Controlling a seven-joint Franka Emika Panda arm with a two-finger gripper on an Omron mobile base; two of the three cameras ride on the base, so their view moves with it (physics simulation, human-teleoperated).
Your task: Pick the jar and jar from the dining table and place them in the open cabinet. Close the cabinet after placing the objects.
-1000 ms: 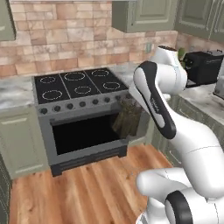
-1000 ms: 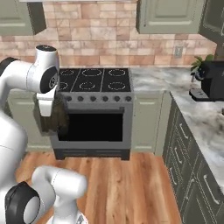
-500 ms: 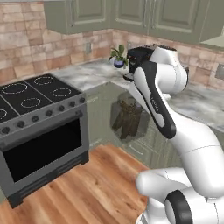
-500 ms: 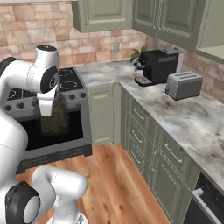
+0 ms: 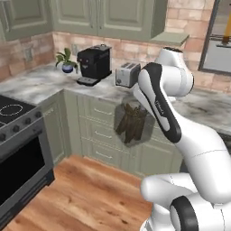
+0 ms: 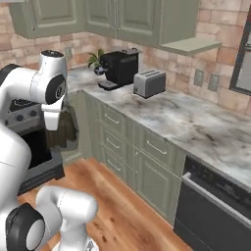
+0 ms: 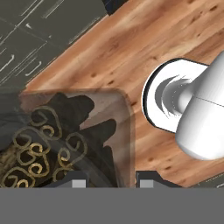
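White arm [image 5: 162,103] carries clear jar [image 5: 131,122] of brown sticks in mid-air before green drawers [image 5: 97,122]. Coffee machine [image 5: 94,64], toaster [image 5: 127,74], plant [image 5: 66,60] on marble counter [image 5: 40,83]; stove [image 5: 18,149] at left.

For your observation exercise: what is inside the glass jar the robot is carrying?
Dark brown sticks stand inside the jar; the hand view shows their curled ends. The arm hides its top.

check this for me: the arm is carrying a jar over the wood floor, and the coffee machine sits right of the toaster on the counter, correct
Not quite. In the left base view the coffee machine sits left of the toaster, not right. The rest holds: the jar hangs above the wood floor.
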